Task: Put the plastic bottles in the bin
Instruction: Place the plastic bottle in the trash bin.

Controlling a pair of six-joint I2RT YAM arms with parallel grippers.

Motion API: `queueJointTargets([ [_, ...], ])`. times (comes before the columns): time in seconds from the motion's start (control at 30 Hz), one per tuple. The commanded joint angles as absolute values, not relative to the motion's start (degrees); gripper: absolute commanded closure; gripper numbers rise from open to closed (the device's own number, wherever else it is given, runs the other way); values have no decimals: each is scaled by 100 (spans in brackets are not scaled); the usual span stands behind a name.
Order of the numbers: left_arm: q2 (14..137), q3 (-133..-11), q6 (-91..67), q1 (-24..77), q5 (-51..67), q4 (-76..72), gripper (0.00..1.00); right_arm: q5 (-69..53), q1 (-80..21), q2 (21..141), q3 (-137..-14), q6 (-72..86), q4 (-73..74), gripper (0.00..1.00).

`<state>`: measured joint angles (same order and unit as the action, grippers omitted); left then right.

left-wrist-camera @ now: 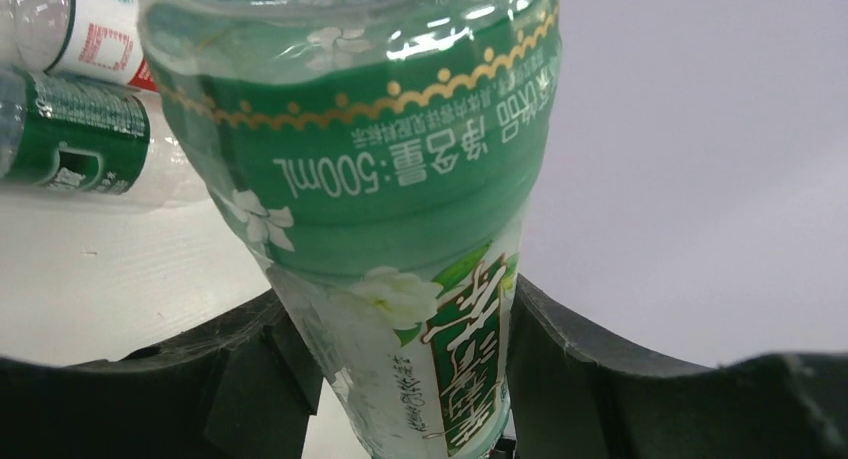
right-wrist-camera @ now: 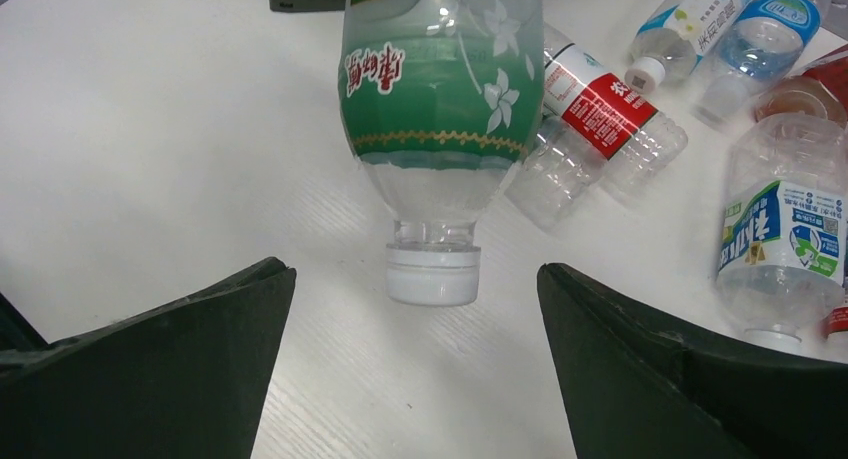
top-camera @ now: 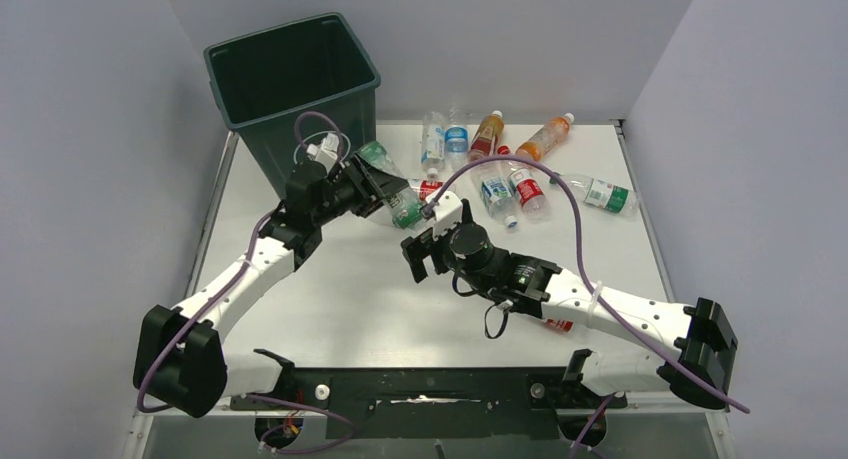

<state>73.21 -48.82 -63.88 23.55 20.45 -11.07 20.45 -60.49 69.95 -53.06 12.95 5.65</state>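
Left wrist | green-label bottle (left-wrist-camera: 400,179) reads "500mL" | left hand (left-wrist-camera: 405,379) grips it

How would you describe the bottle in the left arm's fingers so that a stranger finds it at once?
Start at the dark green bin in the far left corner. Just right of its base, the left arm's fingers clamp one bottle. Unlike the bottles lying nearby, it is gripped, and its green label shows white flowers.

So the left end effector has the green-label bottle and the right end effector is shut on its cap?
No: the right end effector is open, clear of the cap (right wrist view). The left end effector holds the green-label bottle.
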Motion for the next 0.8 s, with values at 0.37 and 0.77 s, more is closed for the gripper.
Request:
queueJointTargets([
  [0.37,7604,-7075,-4662,2098,1592,640,48,2417,-6117,6298,-5030,1648,502,2],
  [0.77,7937,-8592,-4167,1227,1773,1396,47,2779,-6117,5999,-4593,2165,1098,2],
])
